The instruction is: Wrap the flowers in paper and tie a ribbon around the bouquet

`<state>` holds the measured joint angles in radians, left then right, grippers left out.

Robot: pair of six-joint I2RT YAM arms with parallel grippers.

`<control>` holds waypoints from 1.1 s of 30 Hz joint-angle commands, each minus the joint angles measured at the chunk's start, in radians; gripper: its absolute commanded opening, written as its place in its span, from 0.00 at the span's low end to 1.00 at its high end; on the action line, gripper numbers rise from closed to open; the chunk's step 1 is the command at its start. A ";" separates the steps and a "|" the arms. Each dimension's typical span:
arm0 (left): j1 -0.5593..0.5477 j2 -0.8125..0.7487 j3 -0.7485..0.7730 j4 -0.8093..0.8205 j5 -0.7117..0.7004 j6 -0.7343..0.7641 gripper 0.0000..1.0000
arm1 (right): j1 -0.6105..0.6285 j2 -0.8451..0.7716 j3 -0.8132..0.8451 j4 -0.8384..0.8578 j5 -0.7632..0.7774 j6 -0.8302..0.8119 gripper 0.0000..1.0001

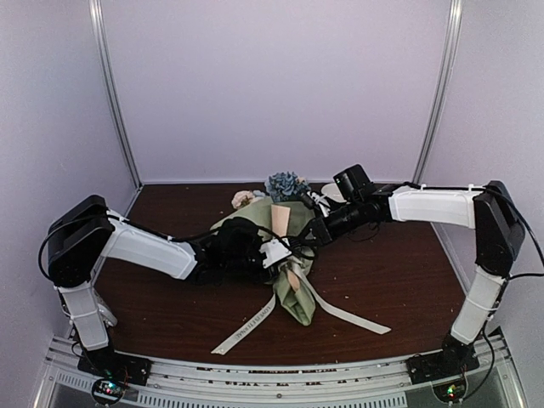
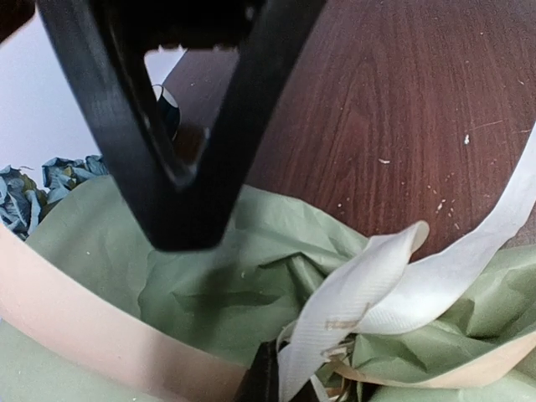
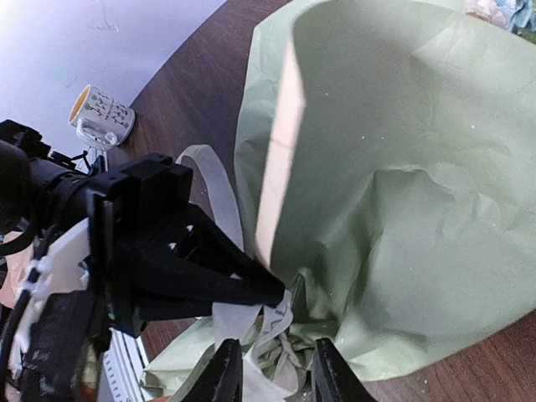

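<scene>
Right gripper: jaws apart, with the crumpled ribbon lying in the gap between them. Just ahead, the left gripper has its jaws pressed together, its tip beside that ribbon and over the sage-green paper. Farther on, blue flowers show at the wide end of the bouquet.

paper: thin, matt, creased, sage green with tan reverse
ribbon: woven cloth, cream, faint sheen
table: dark wood grain, smooth
</scene>
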<state>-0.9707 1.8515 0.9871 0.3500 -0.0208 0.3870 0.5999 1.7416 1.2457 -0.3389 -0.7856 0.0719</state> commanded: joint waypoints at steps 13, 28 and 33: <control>0.001 -0.026 -0.009 0.074 -0.017 -0.014 0.00 | 0.058 0.167 0.052 0.045 -0.125 0.035 0.29; 0.001 -0.028 -0.002 0.055 -0.030 -0.024 0.00 | 0.069 0.179 0.052 0.110 -0.130 0.100 0.11; 0.003 -0.036 -0.009 0.051 -0.041 -0.028 0.00 | 0.063 0.155 0.051 0.068 -0.085 0.071 0.00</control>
<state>-0.9691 1.8511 0.9794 0.3508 -0.0498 0.3740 0.6590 1.9083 1.2766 -0.2626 -0.9009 0.1604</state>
